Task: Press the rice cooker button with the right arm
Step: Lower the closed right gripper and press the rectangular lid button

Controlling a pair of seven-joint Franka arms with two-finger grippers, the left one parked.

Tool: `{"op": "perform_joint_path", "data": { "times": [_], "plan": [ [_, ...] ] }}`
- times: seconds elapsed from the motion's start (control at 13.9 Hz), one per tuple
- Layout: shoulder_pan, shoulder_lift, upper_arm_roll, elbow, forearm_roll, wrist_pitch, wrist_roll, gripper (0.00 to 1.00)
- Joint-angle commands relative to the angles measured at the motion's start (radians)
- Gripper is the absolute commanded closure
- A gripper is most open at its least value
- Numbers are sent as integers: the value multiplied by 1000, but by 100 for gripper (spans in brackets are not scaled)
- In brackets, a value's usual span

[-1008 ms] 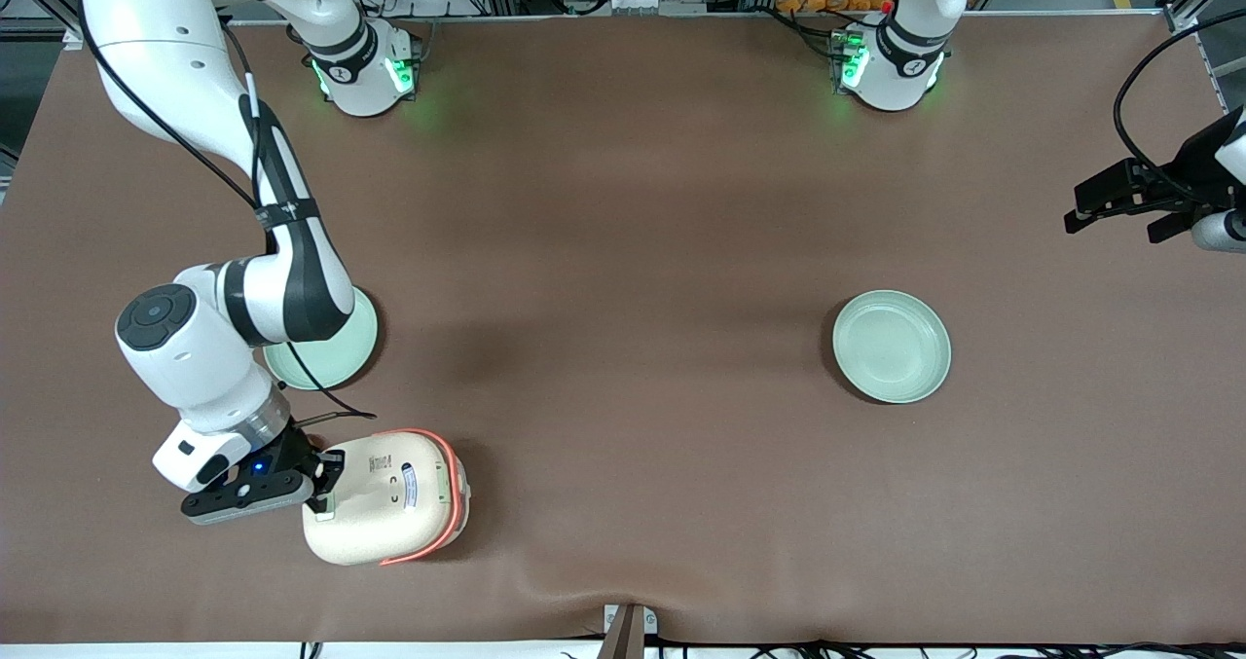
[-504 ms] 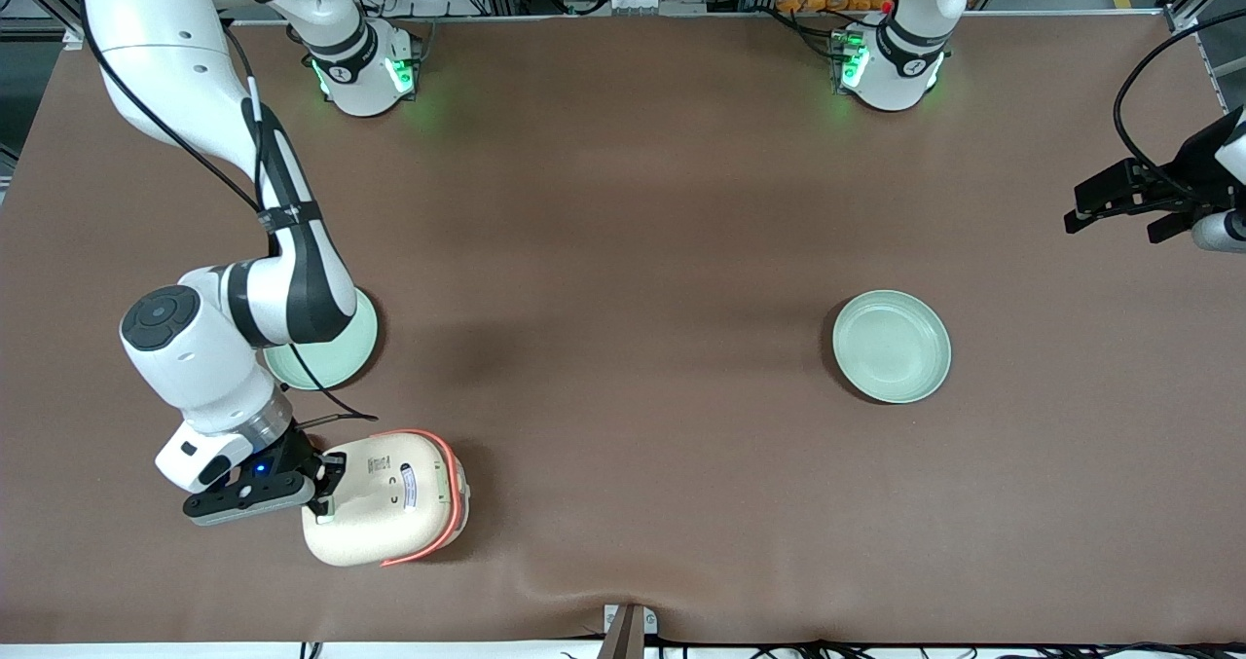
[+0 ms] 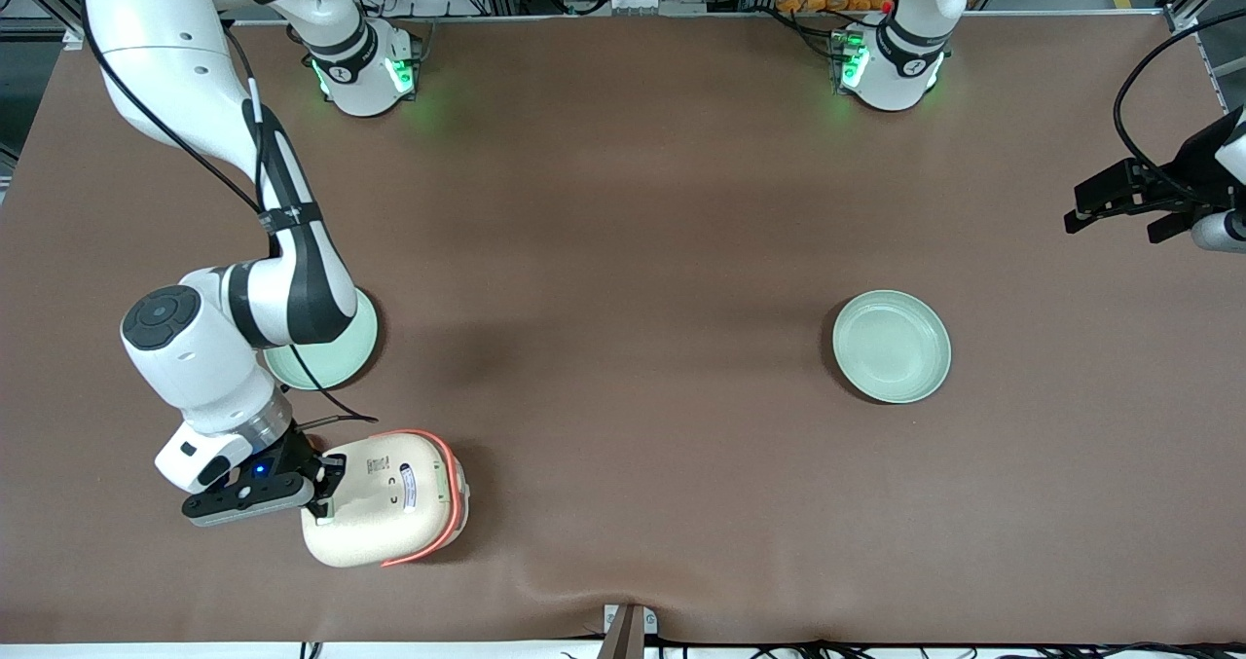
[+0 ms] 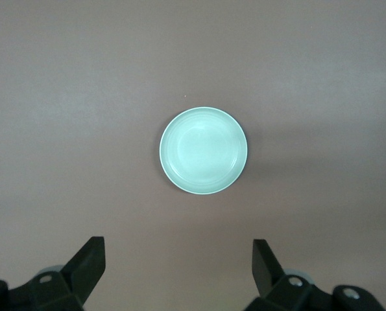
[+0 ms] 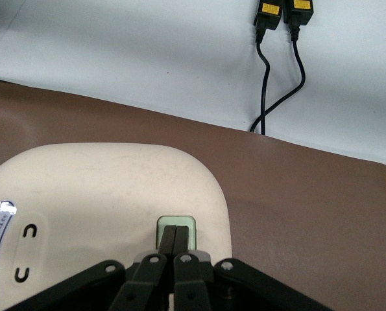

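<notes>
Dark claw (image 5: 174,238) clenched, tips touching pale green rect. button (image 5: 176,228) on cream rounded-square rice cooker (image 3: 384,496).

Cream-white rice cooker (image 3: 384,498) with coral-red rim band, pale green edge, small dark printed labels. Pale greenish-white button (image 5: 176,232) on cream lid, with black closed hand (image 5: 174,241) over it. White right arm (image 3: 209,347) with black sections, black cable, tiny blue light near hand. Plain matte brown worktop (image 3: 623,250). Pale mint-green plate (image 3: 891,346), toward parked arm's end; second mint-green plate (image 3: 336,357) partly under right arm. Green lights on arm bases.
</notes>
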Motion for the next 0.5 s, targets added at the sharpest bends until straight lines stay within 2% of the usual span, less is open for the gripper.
{"op": "perform_joint_path", "data": {
  "times": [0.0, 0.14, 0.43],
  "plan": [
    [1, 1, 3, 27, 7, -38, -14, 100],
    [2, -16, 3, 64, 7, -133, -14, 100],
    [1, -70, 3, 64, 7, -221, -14, 100]
  ]
}}
